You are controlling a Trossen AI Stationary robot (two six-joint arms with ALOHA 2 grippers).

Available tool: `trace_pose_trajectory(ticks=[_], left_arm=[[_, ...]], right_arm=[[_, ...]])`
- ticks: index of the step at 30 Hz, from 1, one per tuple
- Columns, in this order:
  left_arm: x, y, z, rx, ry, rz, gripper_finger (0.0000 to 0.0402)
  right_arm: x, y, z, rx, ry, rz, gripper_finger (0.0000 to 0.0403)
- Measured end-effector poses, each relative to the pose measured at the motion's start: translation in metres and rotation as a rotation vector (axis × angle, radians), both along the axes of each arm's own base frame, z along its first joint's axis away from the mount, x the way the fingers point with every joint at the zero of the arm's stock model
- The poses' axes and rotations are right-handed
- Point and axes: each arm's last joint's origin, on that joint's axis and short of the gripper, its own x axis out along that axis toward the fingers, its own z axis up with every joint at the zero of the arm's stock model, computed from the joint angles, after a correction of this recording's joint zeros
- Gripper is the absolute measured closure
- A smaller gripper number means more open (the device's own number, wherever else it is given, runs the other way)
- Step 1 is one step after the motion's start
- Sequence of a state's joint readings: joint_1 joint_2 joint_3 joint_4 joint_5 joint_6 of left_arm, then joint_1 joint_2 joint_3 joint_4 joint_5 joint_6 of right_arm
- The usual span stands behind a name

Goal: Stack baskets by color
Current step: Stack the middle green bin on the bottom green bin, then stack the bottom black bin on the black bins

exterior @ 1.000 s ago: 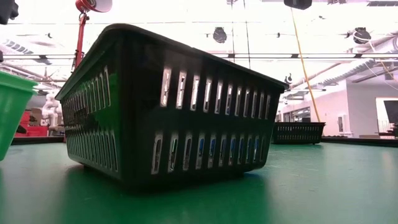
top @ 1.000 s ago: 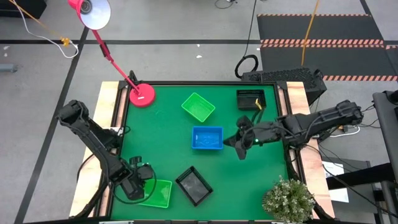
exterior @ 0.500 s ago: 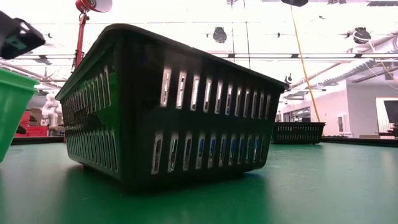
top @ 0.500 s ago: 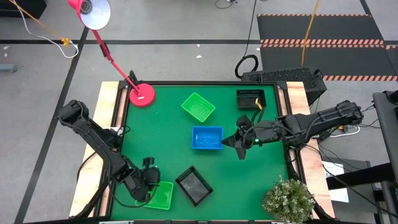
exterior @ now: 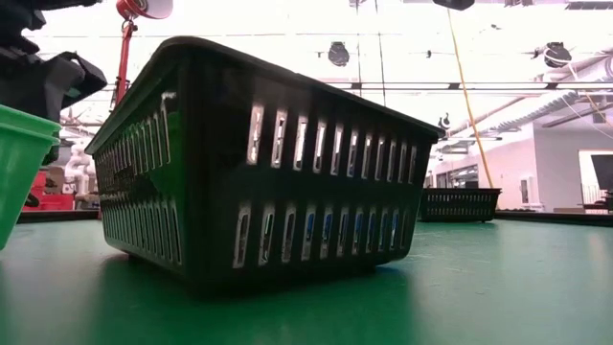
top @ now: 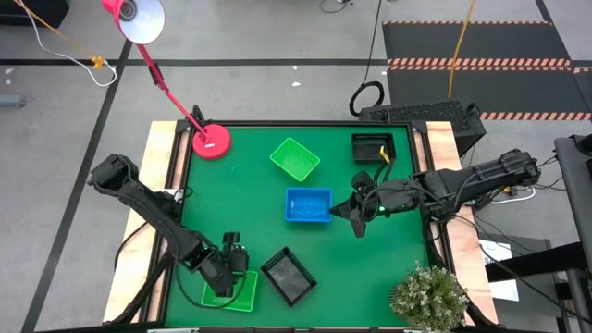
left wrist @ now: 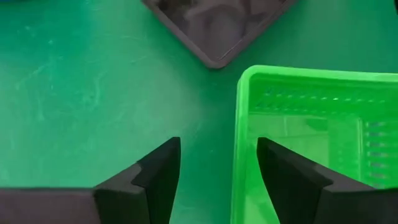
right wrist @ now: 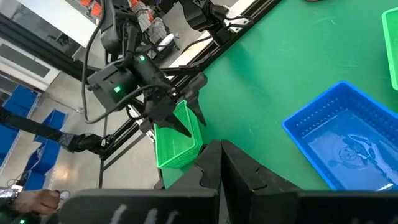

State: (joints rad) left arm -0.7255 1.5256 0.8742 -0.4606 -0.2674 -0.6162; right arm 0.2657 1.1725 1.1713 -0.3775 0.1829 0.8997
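Note:
A green basket (top: 242,294) sits on its bottom at the near left of the green table, also in the left wrist view (left wrist: 311,124). My left gripper (left wrist: 217,142) hangs open over its far wall, one finger outside, one inside, touching nothing; the high view shows this gripper (top: 229,270) too. Right of the green basket stands a black basket (top: 289,276). A blue basket (top: 308,205) lies mid-table, a second green basket (top: 295,159) and a second black basket (top: 373,148) farther back. My right gripper (top: 357,220) waits shut, raised, right of the blue basket.
A red lamp base (top: 212,141) stands at the far left corner, its stem leaning out over the table's edge. A potted plant (top: 427,296) stands at the near right corner. Bare mat (top: 231,203) lies between the near baskets and the far ones.
My left gripper has gone toward the table's right edge, from the green basket's left part across to the right part of its far wall, and has rolled about its own axis. The baskets and my right arm have kept still.

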Motion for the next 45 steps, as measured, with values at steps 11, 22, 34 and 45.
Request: trace_pose_trajectory(ticks=[11,22,34,45], left_arm=[[-0.004,0.005,-0.004,0.019,0.061,0.068,0.0233],[-0.011,0.012,0.029,-0.169,-0.025,0.200,0.0226],[-0.025,0.027,0.060,-0.351,-0.100,0.437,0.0251],[-0.024,0.029,0.061,-0.324,-0.168,0.510,0.0273]], right_arm=[[0.005,0.002,-0.007,0.025,0.039,-0.015,0.0403],[0.045,0.036,-0.053,0.090,0.169,0.083,0.0313],[0.086,0.096,-0.096,-0.239,0.219,0.254,0.0268],[0.111,0.101,-0.140,-0.220,0.346,0.269,0.0192]])
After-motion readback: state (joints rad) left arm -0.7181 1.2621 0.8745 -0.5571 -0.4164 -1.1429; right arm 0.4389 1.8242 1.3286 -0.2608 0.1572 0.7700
